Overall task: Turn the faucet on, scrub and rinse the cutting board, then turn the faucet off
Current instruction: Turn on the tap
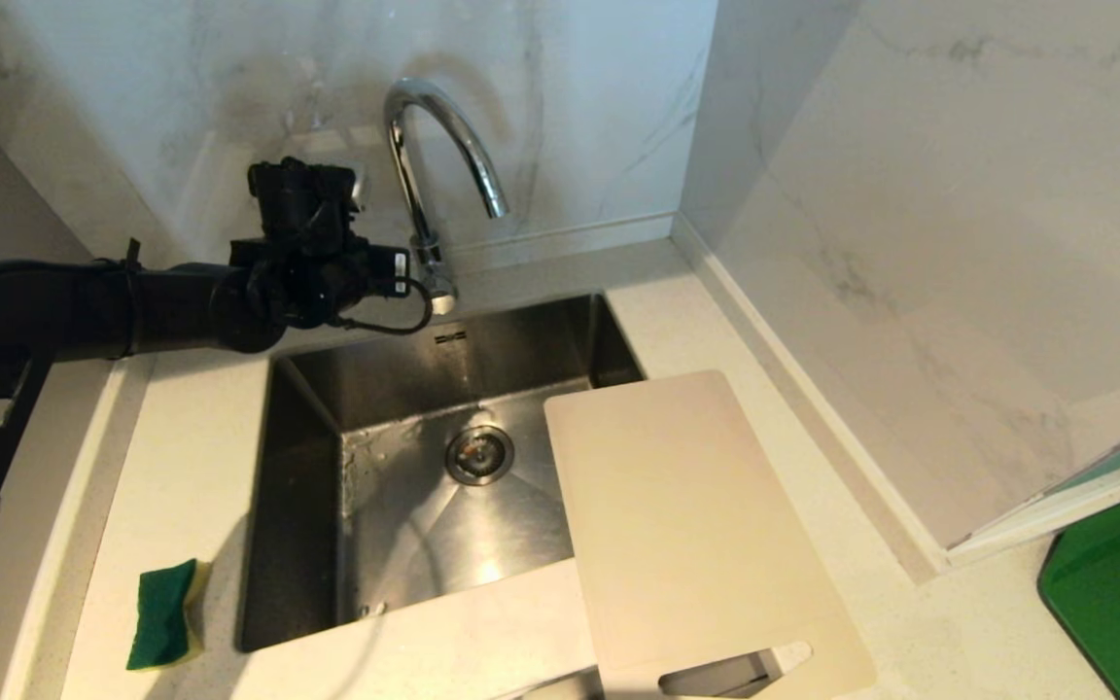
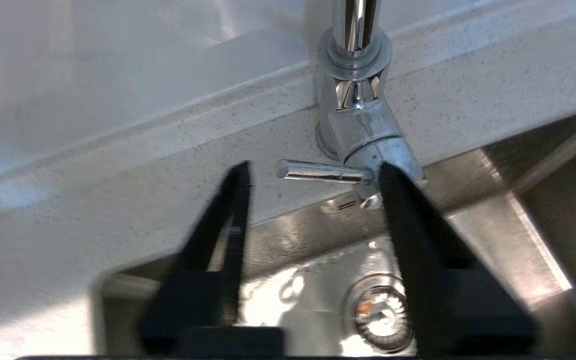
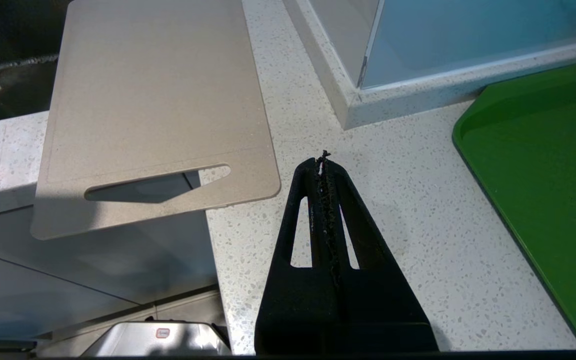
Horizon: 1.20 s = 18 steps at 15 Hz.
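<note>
The chrome gooseneck faucet stands behind the sink, and no water shows at its spout. My left gripper is at the faucet's base. In the left wrist view the left gripper is open, and the thin side lever lies level between its fingertips; I cannot tell whether a finger touches it. The off-white cutting board lies flat over the sink's right side, its slot handle past the counter's front edge. Beside the board's handle end my right gripper is shut and empty over the counter.
A green and yellow sponge lies on the counter left of the steel sink. The drain sits in the sink floor. A dark green mat lies at the far right. Marble walls close the back and right.
</note>
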{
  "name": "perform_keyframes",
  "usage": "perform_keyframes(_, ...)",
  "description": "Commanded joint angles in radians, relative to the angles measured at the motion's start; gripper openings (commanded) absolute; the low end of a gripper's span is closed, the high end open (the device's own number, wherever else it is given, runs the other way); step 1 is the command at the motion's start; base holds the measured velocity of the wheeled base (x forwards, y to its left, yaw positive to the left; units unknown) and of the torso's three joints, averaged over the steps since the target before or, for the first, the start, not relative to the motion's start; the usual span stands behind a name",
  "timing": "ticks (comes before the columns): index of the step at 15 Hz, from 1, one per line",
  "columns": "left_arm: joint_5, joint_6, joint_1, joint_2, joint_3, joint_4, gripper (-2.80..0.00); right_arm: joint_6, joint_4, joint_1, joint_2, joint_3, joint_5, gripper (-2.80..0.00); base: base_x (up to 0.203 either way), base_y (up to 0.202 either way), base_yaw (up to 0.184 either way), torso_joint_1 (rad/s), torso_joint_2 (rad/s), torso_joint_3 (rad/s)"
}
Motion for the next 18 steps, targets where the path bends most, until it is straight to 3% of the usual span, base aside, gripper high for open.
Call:
perform_keyframes(1,0.002,-0.050,-0.001,0.000,0.001,-0.001,0.00,0.000,0.001,0.000,0.000,0.002,0.001,-2.80,0.000,0.000,0.000,0.000,0.00,0.000)
perform_keyframes(4,0.028,-0.103,-0.013,0.023,0.001,-0.023,0.00,0.000,0.000,0.000,0.000,0.002,0.000,-2.80,0.000,0.000,0.000,0.000,0.00,0.000)
perform_keyframes(8,0.125,-0.126,-0.015,0.049,0.001,-0.083,0.00,0.000,0.000,0.000,0.000,0.002,0.000,-2.80,0.000,0.000,0.000,0.000,0.00,0.000)
perform_keyframes(11,0.180,-0.199,-0.016,0.089,0.001,-0.143,0.00,0.000,0.000,0.000,0.000,0.002,0.000,-2.80,0.000,0.000,0.000,0.000,0.00,0.000)
perform_keyframes(14,0.227,-0.209,-0.017,0.131,-0.001,-0.237,0.00,0.001,0.000,0.000,0.000,0.002,0.000,-2.80,0.000,0.000,0.000,0.000,0.00,0.000)
perform_keyframes(18,0.268,-0.209,-0.021,0.163,-0.001,-0.284,0.00,0.000,0.000,0.000,0.000,0.002,0.000,-2.80,0.000,0.000,0.000,0.000,0.00,0.000)
